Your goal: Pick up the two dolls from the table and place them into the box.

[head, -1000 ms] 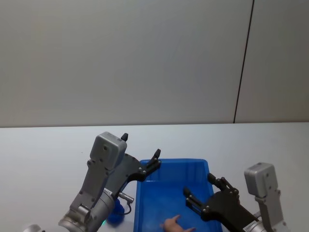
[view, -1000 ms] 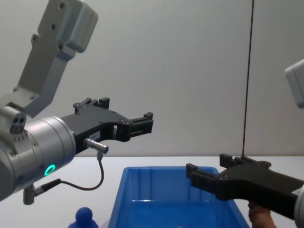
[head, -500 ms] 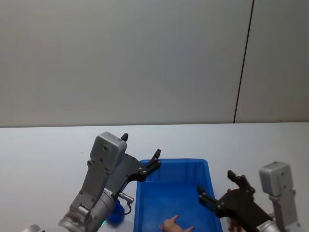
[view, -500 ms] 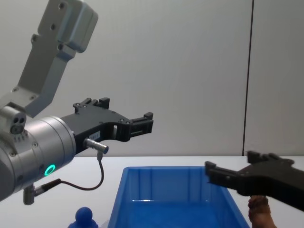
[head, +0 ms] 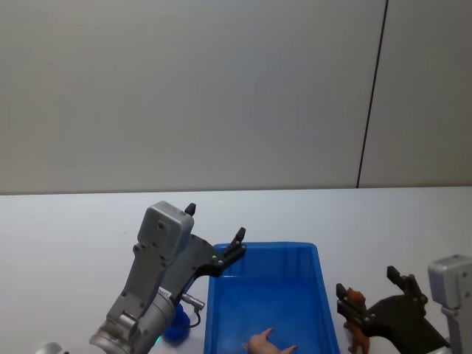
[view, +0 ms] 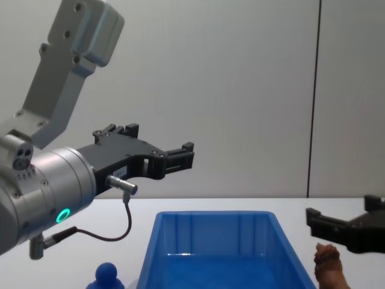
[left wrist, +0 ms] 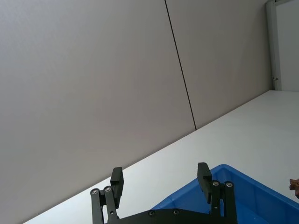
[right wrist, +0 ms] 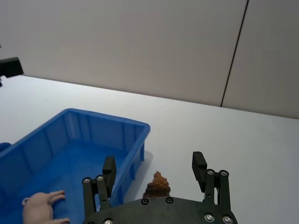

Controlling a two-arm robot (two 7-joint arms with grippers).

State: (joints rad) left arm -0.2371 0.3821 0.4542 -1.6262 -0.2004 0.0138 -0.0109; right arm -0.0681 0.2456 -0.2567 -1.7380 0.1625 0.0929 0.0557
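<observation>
The blue box (head: 274, 293) lies in front of me, and a pale pink figure (head: 264, 342) rests on its floor. The brown furry doll (head: 357, 322) stands on the table just right of the box (right wrist: 79, 133). My right gripper (head: 369, 285) hovers open above this doll (right wrist: 157, 185), with one finger to each side. The solid-blue doll (view: 107, 274) stands left of the box (view: 210, 236), partly hidden behind my left arm in the head view. My left gripper (view: 187, 154) is held open and empty, high above the box's far left corner.
White tabletop stretches around the box on all sides. A grey wall with a dark vertical seam (head: 371, 96) stands behind the table. My left arm's big grey body (view: 42, 192) and its cable hang over the near left of the table.
My right gripper has moved right, from over the box's inside to above the brown doll beside it. The left arm has stayed still.
</observation>
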